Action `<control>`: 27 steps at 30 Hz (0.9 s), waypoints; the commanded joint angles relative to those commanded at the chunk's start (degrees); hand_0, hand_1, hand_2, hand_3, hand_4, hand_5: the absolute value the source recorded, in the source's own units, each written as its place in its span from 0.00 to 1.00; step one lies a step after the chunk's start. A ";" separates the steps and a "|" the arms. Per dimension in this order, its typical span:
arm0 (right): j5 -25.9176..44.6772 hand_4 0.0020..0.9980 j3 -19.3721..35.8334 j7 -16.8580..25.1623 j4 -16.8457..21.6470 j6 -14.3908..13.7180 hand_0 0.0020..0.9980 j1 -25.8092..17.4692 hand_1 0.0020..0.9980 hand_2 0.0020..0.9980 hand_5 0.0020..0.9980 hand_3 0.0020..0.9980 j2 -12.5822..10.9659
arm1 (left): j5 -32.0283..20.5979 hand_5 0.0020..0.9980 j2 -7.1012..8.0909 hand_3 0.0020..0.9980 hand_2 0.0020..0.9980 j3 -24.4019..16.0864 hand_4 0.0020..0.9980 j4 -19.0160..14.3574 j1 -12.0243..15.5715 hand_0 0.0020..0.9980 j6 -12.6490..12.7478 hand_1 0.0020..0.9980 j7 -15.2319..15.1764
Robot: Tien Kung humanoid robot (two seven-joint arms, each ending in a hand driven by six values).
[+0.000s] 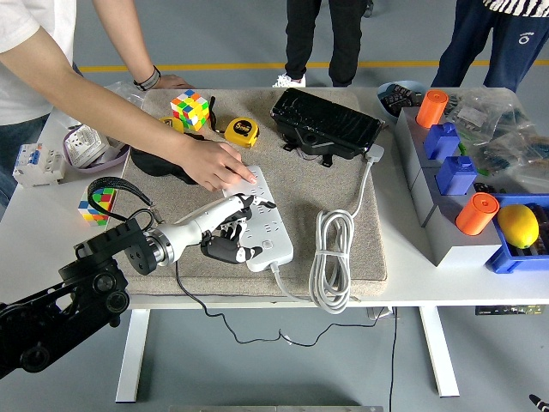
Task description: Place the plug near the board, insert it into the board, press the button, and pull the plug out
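The white power board lies on the beige mat. My left hand reaches in from the lower left and lies over the board's near half, where the black plug stood. Its fingers are spread above the board, and the plug is mostly hidden under the hand. The plug's thin black cable trails off the table's front edge. A person's hand presses flat on the board's far end. My right arm is out of view.
The board's coiled white cord lies just right of it. Behind are a black box, a yellow tape measure and a Rubik's cube. Another cube sits at the left. Grey bins with orange and blue parts line the right.
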 joint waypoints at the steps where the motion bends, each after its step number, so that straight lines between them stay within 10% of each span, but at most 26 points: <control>1: 0.00 0.95 -0.03 0.00 0.02 0.01 0.60 0.03 0.61 0.60 0.38 0.55 -0.03 | -0.35 0.40 -0.11 0.69 0.47 -0.22 0.93 0.17 0.19 0.21 0.95 0.27 -1.05; 7: -0.01 0.95 -0.21 0.02 0.07 0.00 0.60 -0.03 0.61 0.60 0.38 0.55 -0.25 | -1.51 0.40 -0.59 0.69 0.47 -0.78 0.93 1.23 0.80 0.21 5.26 0.27 -5.43; 8: 0.01 0.95 -0.24 0.02 0.05 0.00 0.60 -0.06 0.61 0.60 0.38 0.55 -0.26 | -1.87 0.44 -0.77 0.64 0.55 -0.81 0.93 1.65 0.87 0.36 6.06 0.50 -6.17; 12: 0.03 0.95 -0.30 0.03 0.09 0.00 0.60 -0.10 0.61 0.60 0.38 0.55 -0.18 | -2.56 0.44 -1.32 0.64 0.55 -0.60 0.93 3.31 0.91 0.36 9.32 0.50 -8.68; 13: 0.03 0.95 -0.30 0.03 0.10 0.00 0.60 -0.10 0.61 0.60 0.38 0.55 -0.16 | -2.50 0.44 -1.44 0.63 0.63 -0.53 0.93 3.71 0.87 0.55 10.12 0.64 -9.24; 27: 0.03 0.95 0.36 0.02 0.05 0.01 0.60 -0.18 0.61 0.60 0.38 0.55 0.07 | 5.32 0.39 -3.64 0.72 0.74 1.21 0.99 10.48 -0.52 0.74 17.22 0.74 -10.38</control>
